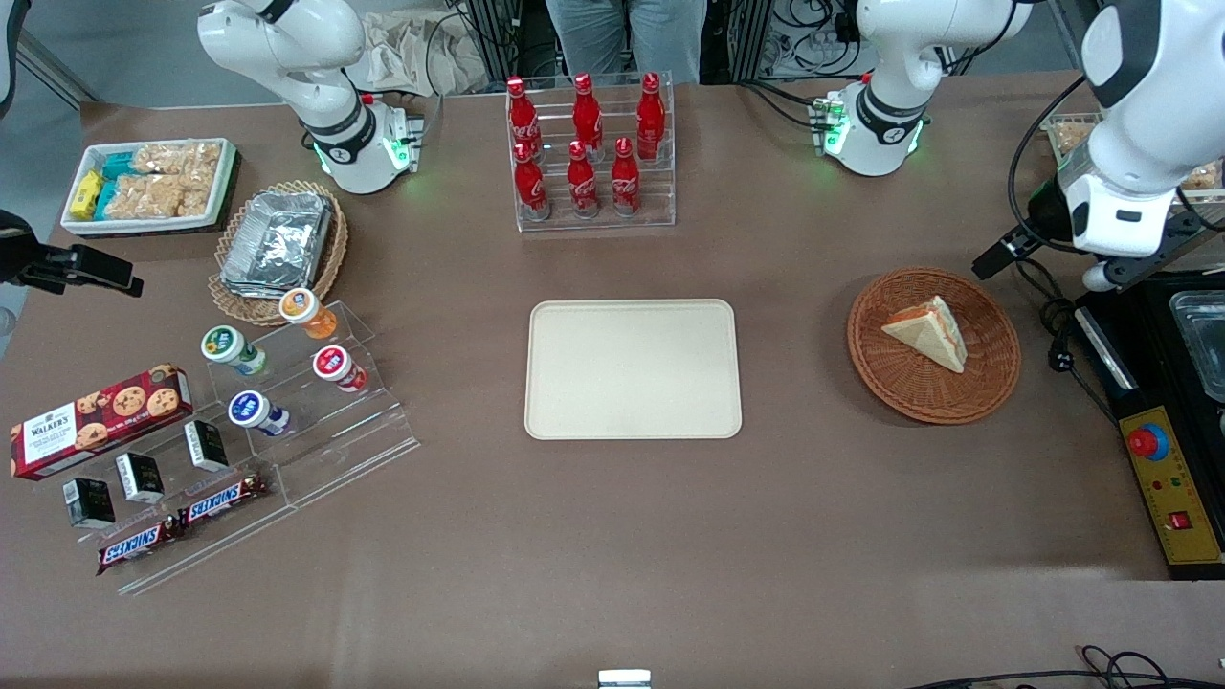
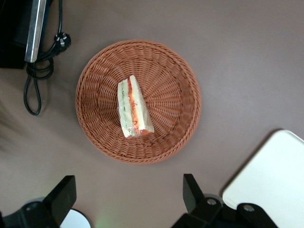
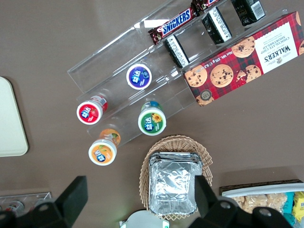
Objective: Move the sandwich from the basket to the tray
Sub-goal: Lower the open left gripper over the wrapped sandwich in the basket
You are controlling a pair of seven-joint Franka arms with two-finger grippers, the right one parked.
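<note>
The sandwich (image 1: 928, 331), a white-bread wedge with orange-red and green filling, lies in the round reddish-brown wicker basket (image 1: 991, 383) toward the working arm's end of the table. Both also show in the left wrist view, the sandwich (image 2: 133, 107) near the middle of the basket (image 2: 178, 90). The cream-beige tray (image 1: 633, 369) lies flat at the table's middle with nothing on it; a corner of it shows in the left wrist view (image 2: 270, 185). My left gripper (image 1: 1005, 251) hangs high above the table beside the basket, open and empty (image 2: 127, 190), apart from the sandwich.
A clear rack of red cola bottles (image 1: 589, 153) stands farther from the camera than the tray. A black box with a red button (image 1: 1172, 478) and cables (image 2: 40, 71) lie beside the basket. Snacks, cups and a foil-container basket (image 1: 278, 244) lie toward the parked arm's end.
</note>
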